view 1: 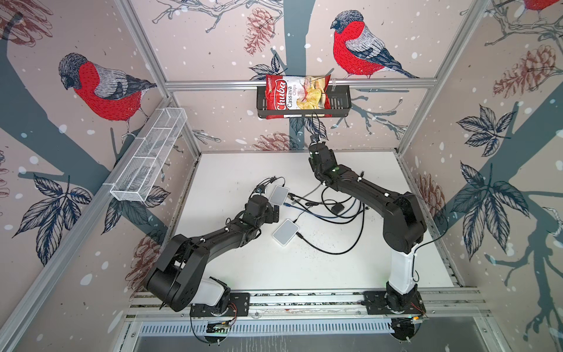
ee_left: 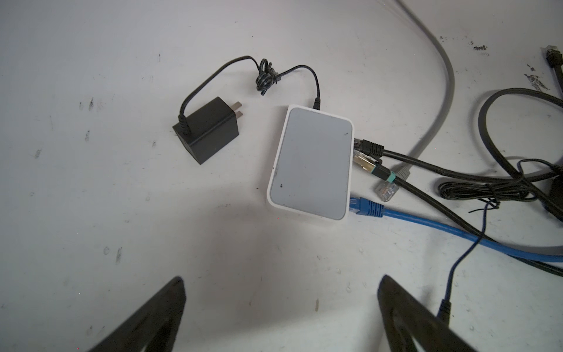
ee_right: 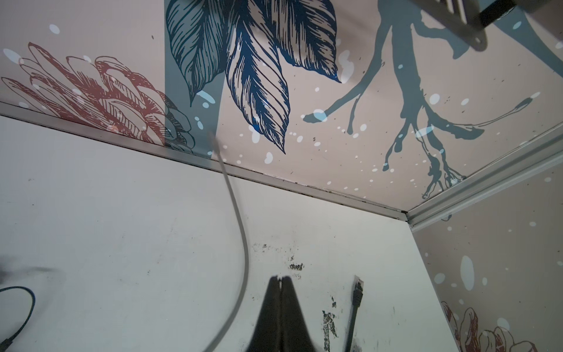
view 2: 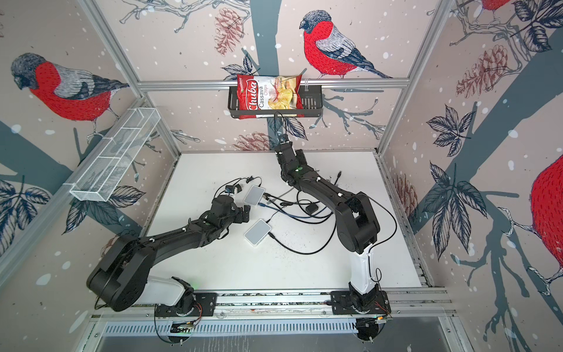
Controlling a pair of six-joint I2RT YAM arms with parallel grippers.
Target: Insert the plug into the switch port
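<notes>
A white switch [ee_left: 312,161] lies on the table, also visible in a top view [view 1: 278,195]. Black, gold-tipped and blue [ee_left: 367,208] plugs sit in its side ports. A clear plug on a grey cable [ee_left: 387,190] lies loose right beside those ports. My left gripper [ee_left: 281,283] hovers short of the switch, open and empty. My right gripper [ee_right: 281,278] is shut on nothing, raised near the back wall. A loose black plug [ee_right: 358,286] lies on the table beside it, and the grey cable [ee_right: 240,243] curves past its other side.
A second white switch [view 1: 285,235] with a black cable lies nearer the front. A black power adapter [ee_left: 207,131] sits beside the far switch. Tangled cables and another black adapter [view 1: 337,208] spread between the arms. A chips bag [view 1: 297,96] fills a wall basket.
</notes>
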